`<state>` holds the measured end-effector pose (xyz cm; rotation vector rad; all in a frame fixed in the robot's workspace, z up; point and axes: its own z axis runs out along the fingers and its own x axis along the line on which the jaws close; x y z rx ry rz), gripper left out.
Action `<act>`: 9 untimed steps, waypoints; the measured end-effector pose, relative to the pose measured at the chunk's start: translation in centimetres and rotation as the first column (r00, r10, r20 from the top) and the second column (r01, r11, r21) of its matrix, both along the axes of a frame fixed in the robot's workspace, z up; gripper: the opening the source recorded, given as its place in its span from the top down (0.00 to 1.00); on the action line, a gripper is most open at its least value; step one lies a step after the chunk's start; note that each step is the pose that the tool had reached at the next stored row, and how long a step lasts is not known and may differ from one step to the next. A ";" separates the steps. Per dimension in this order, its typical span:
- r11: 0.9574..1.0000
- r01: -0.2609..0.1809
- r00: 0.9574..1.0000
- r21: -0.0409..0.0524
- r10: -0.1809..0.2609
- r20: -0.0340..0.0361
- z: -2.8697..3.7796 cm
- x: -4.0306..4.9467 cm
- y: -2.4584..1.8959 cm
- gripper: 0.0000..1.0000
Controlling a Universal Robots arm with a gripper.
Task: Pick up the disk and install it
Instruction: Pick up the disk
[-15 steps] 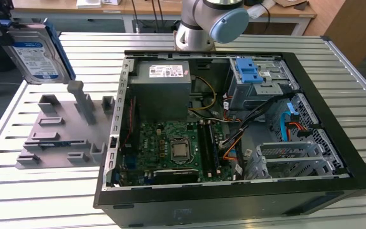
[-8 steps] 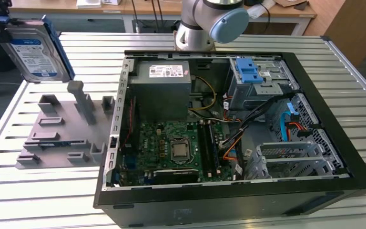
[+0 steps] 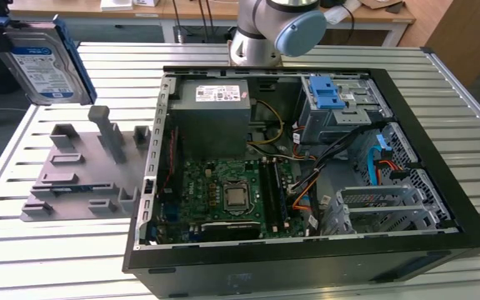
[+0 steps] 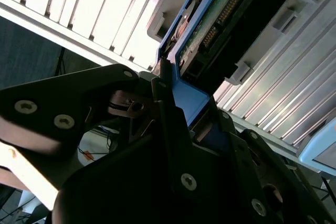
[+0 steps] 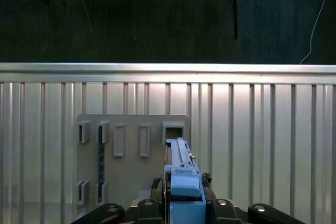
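The disk [image 3: 44, 62], silver with a blue-and-white label and a blue carrier bracket, hangs upright in the air above the table's far corner at the exterior view's left. It is clear of the grey holder fixture [image 3: 82, 169]. My gripper [image 3: 0, 28] is shut on its upper end. In the first wrist view the disk [image 5: 181, 174] appears edge-on above the fixture [image 5: 131, 150], with the gripper [image 5: 184, 208] clamped on its blue bracket. The second wrist view shows the disk's green circuit-board side [image 4: 220, 19] and the black fingers [image 4: 168, 119] pressed on the blue bracket.
The open black computer case [image 3: 440, 187] lies on the slatted metal table [image 3: 57, 262]. Inside it are a grey drive cage with a blue latch [image 3: 332, 100], a grey power supply [image 3: 215, 106], the motherboard [image 3: 232, 187] and loose cables. The arm's base [image 3: 265, 31] stands behind the case.
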<state>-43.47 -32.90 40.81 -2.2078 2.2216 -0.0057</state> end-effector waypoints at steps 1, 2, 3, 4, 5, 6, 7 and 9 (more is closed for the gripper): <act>1.000 0.000 1.000 0.000 0.000 0.000 0.02 0.04 0.00 0.64; 1.000 0.000 1.000 0.000 0.000 0.000 0.02 0.10 0.00 0.64; 1.000 0.000 1.000 0.000 0.000 0.000 0.03 0.15 0.00 0.64; 1.000 0.000 1.000 0.000 0.000 0.000 0.02 0.16 0.00 0.64; 1.000 0.000 1.000 0.000 0.000 0.000 0.03 0.18 0.00 0.64; 1.000 0.000 1.000 0.000 0.000 0.000 0.03 0.18 0.00 0.64; 1.000 0.000 1.000 0.000 0.000 0.000 0.03 0.18 0.00 0.64; 1.000 0.000 1.000 0.000 0.000 0.000 0.03 0.19 0.00 0.64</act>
